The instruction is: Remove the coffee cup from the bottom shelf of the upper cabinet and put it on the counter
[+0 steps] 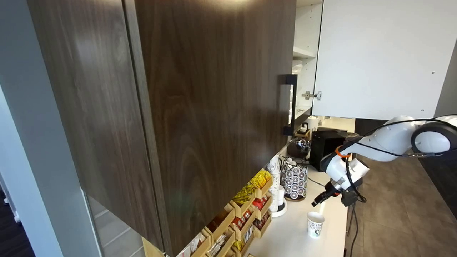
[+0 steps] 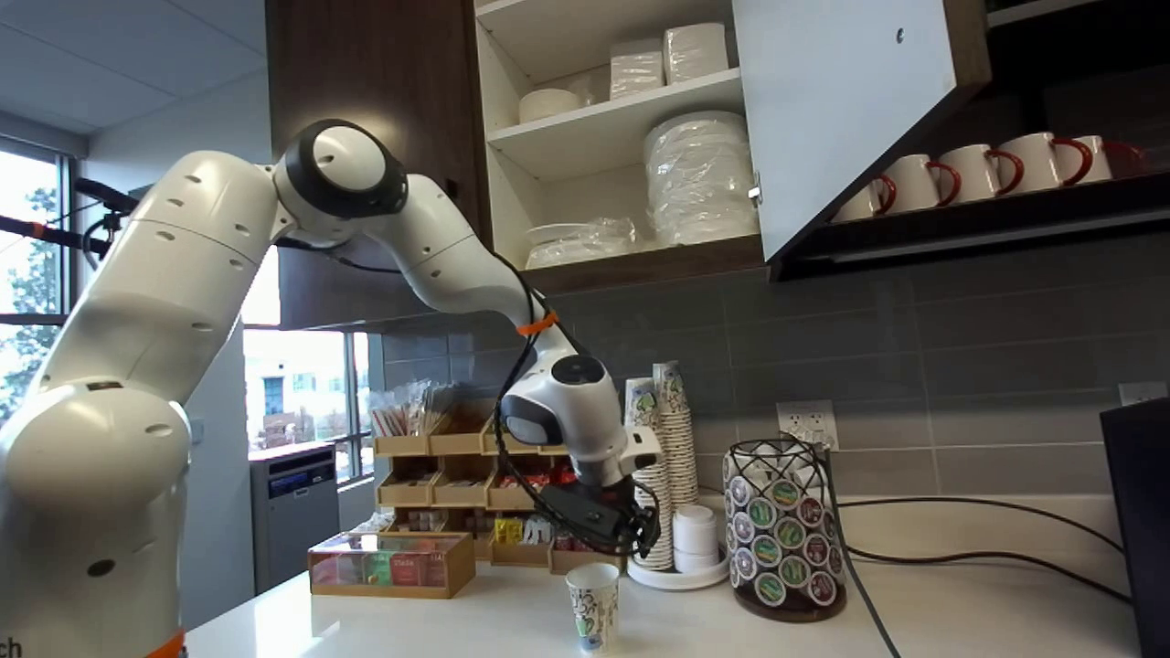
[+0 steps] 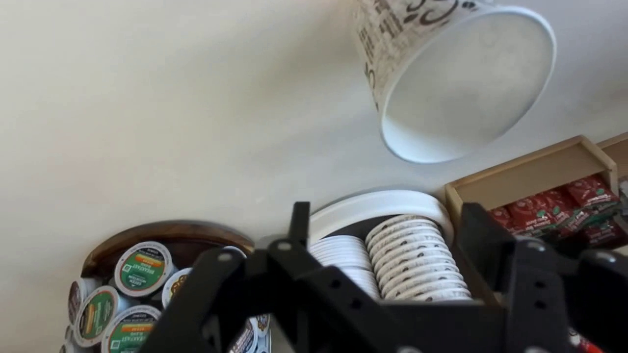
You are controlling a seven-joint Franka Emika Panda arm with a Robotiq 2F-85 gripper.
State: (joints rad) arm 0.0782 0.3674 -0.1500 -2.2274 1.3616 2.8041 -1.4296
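Observation:
The coffee cup, a white paper cup with a printed pattern, stands upright on the white counter [image 2: 512, 608]. It shows in both exterior views [image 1: 315, 225] [image 2: 594, 610] and in the wrist view [image 3: 466, 88], open rim toward the camera. My gripper [image 3: 387, 215] is open and empty, with its fingers wide apart. In both exterior views the gripper [image 1: 316, 202] [image 2: 645, 546] hangs tilted a little above the cup, apart from it. The upper cabinet [image 2: 512, 196] stands open. Its bottom shelf [image 1: 304, 111] is plainly visible and holds wrapped white plates [image 2: 699, 178].
A pod canister [image 2: 786, 539] and a white round tray [image 3: 387, 203] with stacked cups and lids stand behind the gripper. Wooden snack bins [image 2: 457, 493] and a clear-topped box [image 2: 393, 565] stand to their left. The open cabinet door [image 1: 378, 57] hangs above.

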